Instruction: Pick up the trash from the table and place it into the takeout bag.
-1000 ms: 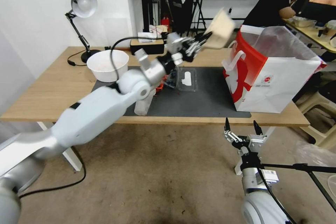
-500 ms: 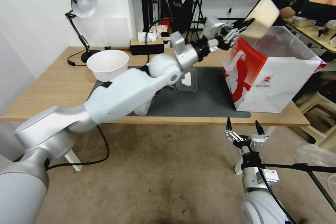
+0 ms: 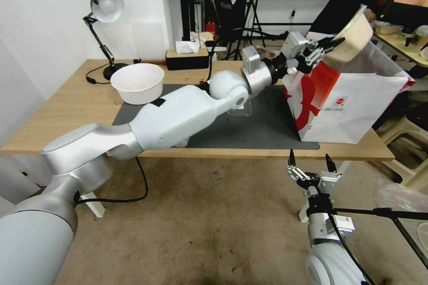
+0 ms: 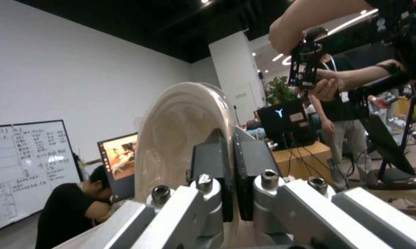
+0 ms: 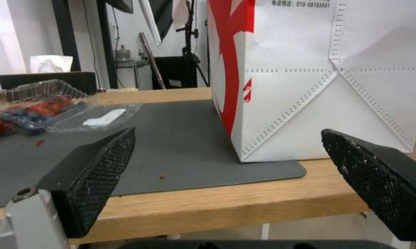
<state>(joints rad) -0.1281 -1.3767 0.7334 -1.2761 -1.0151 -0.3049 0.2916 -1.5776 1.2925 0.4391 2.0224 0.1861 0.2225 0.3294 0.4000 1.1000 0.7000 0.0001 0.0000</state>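
Note:
My left gripper (image 3: 332,46) is shut on the rim of a cream translucent container (image 3: 354,35), a piece of the trash, held tilted just above the open mouth of the takeout bag (image 3: 356,98). The left wrist view shows both black fingers (image 4: 210,180) pinching the container's rounded wall (image 4: 180,138). The white and red bag stands on the dark mat (image 3: 267,129) at the right end of the table (image 3: 67,107). My right gripper (image 3: 308,160) hangs open just in front of the table's front edge, facing the bag (image 5: 309,86), its gripper (image 5: 226,133) wide apart.
A clear clamshell with red and blue bits (image 5: 33,103) lies open on the mat, partly behind my left arm (image 3: 240,109). A white bowl (image 3: 136,82), a desk lamp (image 3: 104,4) and a tissue box (image 3: 187,55) stand on the left and back.
My left arm has swung right with the container, from above the middle of the mat to over the bag's mouth. The right arm has stayed still.

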